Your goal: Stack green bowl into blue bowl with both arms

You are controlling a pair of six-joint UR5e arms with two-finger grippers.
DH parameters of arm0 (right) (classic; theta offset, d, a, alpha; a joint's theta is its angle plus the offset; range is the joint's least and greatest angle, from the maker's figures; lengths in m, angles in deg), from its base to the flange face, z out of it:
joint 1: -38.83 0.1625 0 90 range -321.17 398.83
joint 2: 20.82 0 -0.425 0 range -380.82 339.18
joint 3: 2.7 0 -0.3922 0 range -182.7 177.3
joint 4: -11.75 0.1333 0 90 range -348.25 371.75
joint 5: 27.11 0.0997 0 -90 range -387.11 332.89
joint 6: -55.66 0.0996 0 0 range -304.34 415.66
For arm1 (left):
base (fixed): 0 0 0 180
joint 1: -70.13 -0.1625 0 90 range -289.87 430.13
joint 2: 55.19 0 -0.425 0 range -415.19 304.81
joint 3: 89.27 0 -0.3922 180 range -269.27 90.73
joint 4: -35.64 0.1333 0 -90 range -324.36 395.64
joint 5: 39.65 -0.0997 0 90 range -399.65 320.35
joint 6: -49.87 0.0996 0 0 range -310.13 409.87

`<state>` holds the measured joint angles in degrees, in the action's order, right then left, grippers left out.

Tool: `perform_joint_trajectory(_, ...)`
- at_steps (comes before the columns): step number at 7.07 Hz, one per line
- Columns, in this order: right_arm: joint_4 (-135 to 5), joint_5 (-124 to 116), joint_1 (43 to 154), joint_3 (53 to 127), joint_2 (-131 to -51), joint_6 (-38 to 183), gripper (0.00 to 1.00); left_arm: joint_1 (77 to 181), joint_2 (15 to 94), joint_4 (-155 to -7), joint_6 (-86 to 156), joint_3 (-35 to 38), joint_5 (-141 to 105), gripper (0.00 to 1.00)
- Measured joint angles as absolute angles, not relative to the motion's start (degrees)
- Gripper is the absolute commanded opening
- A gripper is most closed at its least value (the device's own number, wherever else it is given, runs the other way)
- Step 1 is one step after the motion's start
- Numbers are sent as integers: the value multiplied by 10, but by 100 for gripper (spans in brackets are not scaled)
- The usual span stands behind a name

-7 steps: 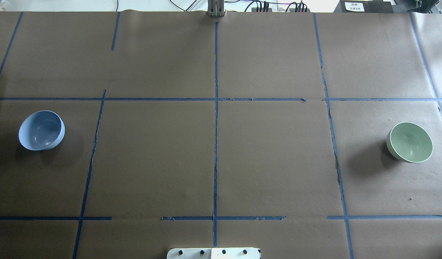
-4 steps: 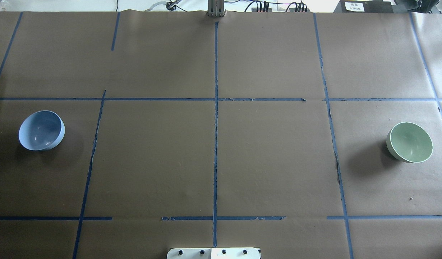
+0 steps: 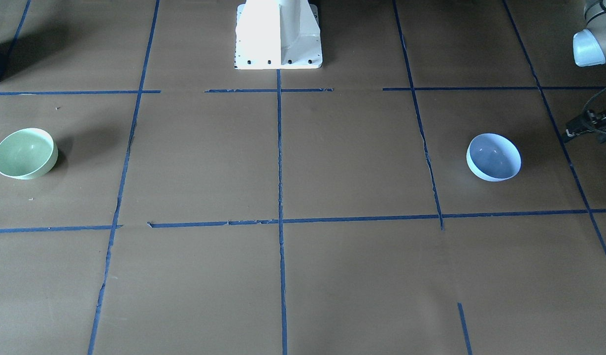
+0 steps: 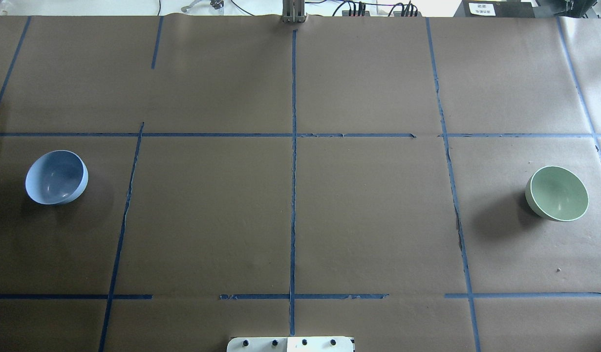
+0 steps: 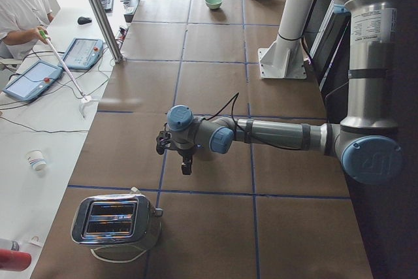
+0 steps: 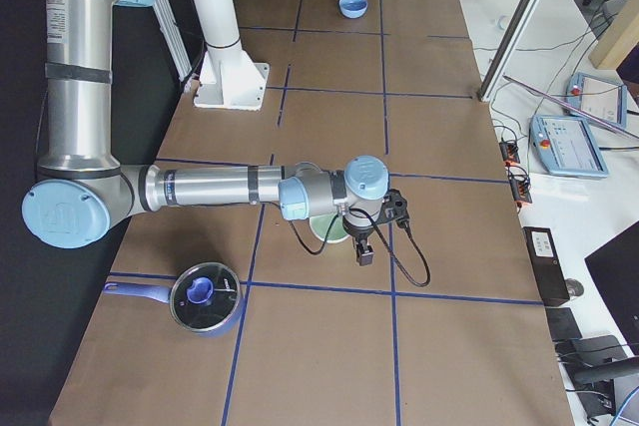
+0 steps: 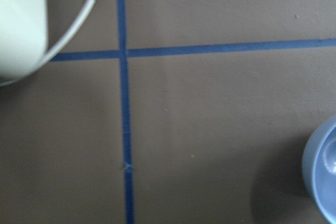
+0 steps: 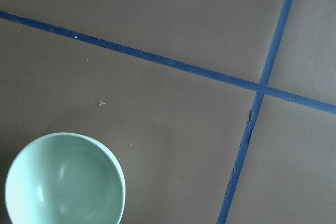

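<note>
Overhead exterior: round glossy green bowl (image 4: 557,193), smooth blue bowl (image 4: 56,177).

Bright, even light; sharp overall. Soft shadow beside the blue bowl (image 4: 56,177); blurred around it in left wrist view.

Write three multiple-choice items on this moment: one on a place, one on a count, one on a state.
1. In the overhead view, the green bowl sits: A at the left; B in the middle; C at the right.
2. Bowls in that view: A one; B two; C three.
3. The green bowl is: A upside down; B upright, empty, apart from the blue bowl; C gripped by a pincer.
Answers: 1 C, it lies near the right edge. 2 B, one green, one blue. 3 B, its hollow faces up with nothing in it, and the blue bowl is far off.
</note>
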<state>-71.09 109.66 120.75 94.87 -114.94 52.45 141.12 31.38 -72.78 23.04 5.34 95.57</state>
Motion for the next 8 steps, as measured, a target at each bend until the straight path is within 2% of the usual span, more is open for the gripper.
perform_joint_trajectory(2,-709,1096,1199,948,-1149,524,100,1346,340,-794,115,28,954,97)
perform_joint_trajectory(3,-709,1096,1196,947,-1149,524,100,1327,357,-816,92,0,953,59)
perform_joint_trajectory(4,-709,1096,1196,945,-1149,525,100,1316,372,-839,83,-31,953,8)
perform_joint_trajectory(5,-709,1097,1195,945,-1149,526,100,1310,380,-859,80,-53,953,0)
perform_joint_trajectory(8,-710,1098,1195,944,-1149,526,100,1302,407,-879,56,-61,956,0)
